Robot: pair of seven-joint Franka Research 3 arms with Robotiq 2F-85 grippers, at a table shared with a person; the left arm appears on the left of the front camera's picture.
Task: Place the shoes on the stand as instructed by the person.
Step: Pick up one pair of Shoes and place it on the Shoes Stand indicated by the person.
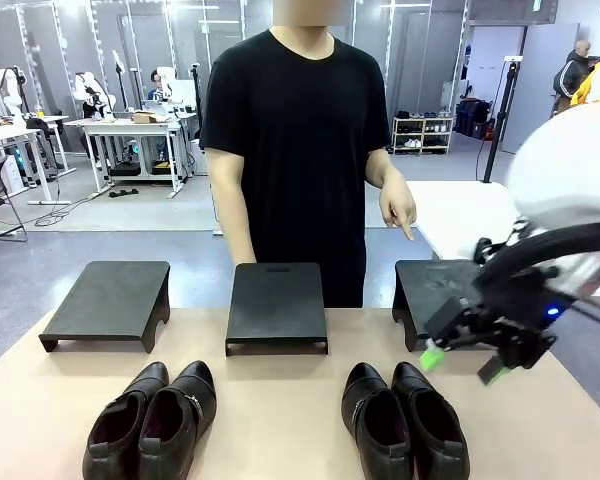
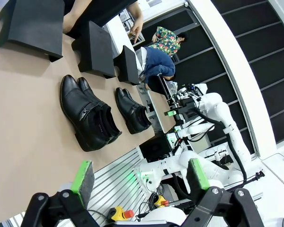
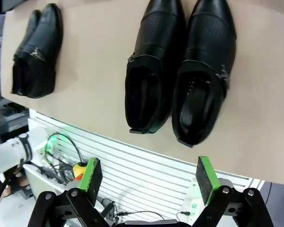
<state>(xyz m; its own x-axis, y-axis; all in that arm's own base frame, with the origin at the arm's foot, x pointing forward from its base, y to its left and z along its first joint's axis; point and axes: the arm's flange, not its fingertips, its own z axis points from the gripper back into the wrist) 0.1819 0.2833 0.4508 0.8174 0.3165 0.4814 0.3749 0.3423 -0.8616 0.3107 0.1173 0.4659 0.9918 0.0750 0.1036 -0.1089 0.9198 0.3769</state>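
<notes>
Surface (image 1: 280, 400): tan, matte. Beyond its far edge is grey floor (image 1: 130, 250), with white desks (image 1: 130, 130) loaded with equipment off the far-left corner, a low shelf rack (image 1: 422, 135) and a black pole (image 1: 500, 115) off the far-right corner, and a white table (image 1: 460, 215) past the right edge. Below the near edge, a ribbed white panel (image 3: 146, 175) sits beside a red button on a yellow box (image 3: 78, 169). Left wrist view: two bystanders off the far-right corner, one in a blue top (image 2: 158, 64), one in a patterned top (image 2: 169, 40).

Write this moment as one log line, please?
right gripper open, near right shoes | person's hand points toward right stand | left gripper open
</notes>
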